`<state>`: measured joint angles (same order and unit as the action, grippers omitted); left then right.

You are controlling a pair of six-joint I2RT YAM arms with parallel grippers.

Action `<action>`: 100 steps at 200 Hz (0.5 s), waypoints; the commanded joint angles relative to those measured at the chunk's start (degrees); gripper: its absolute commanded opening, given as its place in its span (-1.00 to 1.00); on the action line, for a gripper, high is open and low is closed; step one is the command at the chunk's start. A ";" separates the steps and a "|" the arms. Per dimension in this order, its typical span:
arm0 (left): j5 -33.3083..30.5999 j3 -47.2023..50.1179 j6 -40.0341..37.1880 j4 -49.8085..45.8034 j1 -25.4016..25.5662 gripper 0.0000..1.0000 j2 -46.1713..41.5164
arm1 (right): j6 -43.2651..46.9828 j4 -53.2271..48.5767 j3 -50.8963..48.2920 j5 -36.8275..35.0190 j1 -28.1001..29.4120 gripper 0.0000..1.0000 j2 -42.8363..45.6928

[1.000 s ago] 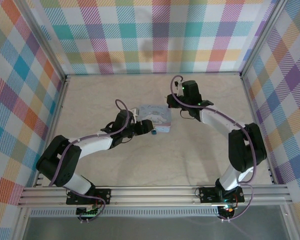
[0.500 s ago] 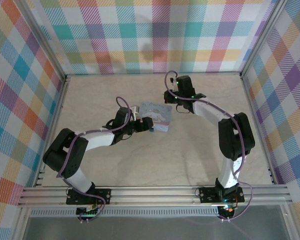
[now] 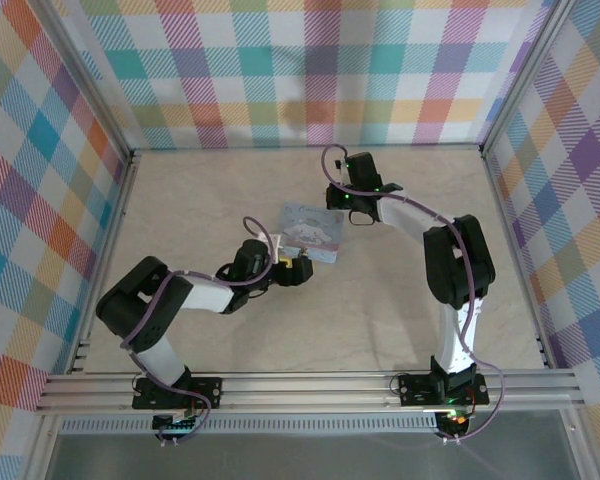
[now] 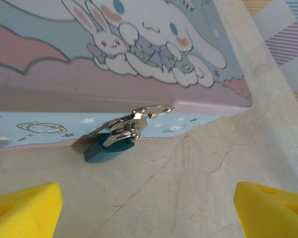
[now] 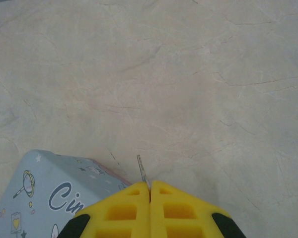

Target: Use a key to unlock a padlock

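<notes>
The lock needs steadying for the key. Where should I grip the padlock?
Probably the padlock by its blue body, from the front along the table, jaws on its two flanks: it hangs tilted from the hasp on the tin, body low against the front wall, sides exposed.

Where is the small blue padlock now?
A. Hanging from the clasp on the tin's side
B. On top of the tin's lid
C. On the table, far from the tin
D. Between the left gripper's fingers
A: the padlock hangs by its shackle from the metal clasp on the side wall of the tin, and the left gripper stands open, clear of it.
</notes>
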<state>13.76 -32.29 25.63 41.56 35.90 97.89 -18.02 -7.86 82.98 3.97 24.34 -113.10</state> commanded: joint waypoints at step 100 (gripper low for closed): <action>0.58 -4.17 -8.00 12.52 3.47 0.68 9.58 | 0.93 0.04 0.88 2.14 -0.26 -1.00 -2.54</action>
<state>10.31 -34.17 20.08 52.71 38.13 106.15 -17.47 -8.03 83.40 4.73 24.34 -114.72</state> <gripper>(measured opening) 0.867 0.063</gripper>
